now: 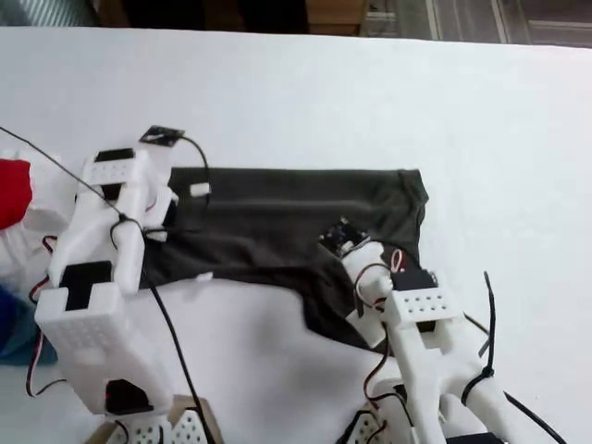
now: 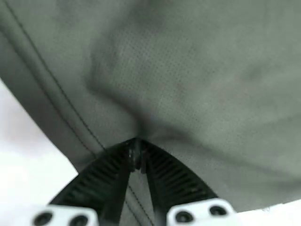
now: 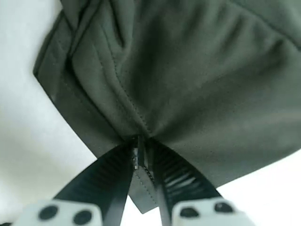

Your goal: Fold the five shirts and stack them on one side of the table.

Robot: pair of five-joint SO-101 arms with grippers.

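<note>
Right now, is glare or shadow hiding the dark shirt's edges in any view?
High view: the white table is bright, and the dark shirt stands out cleanly against it. Left wrist view: even light, one shadowed crease just beyond the left jaws. Right wrist view: the folds at the shirt's corner sit in shadow, but the hem stitching shows by the right jaws.

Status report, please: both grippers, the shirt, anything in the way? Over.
Left gripper shut on dark shirt. Right gripper shut on same shirt. Shirt lies on white table. Red cloth at table edge, apart from shirt.
</note>
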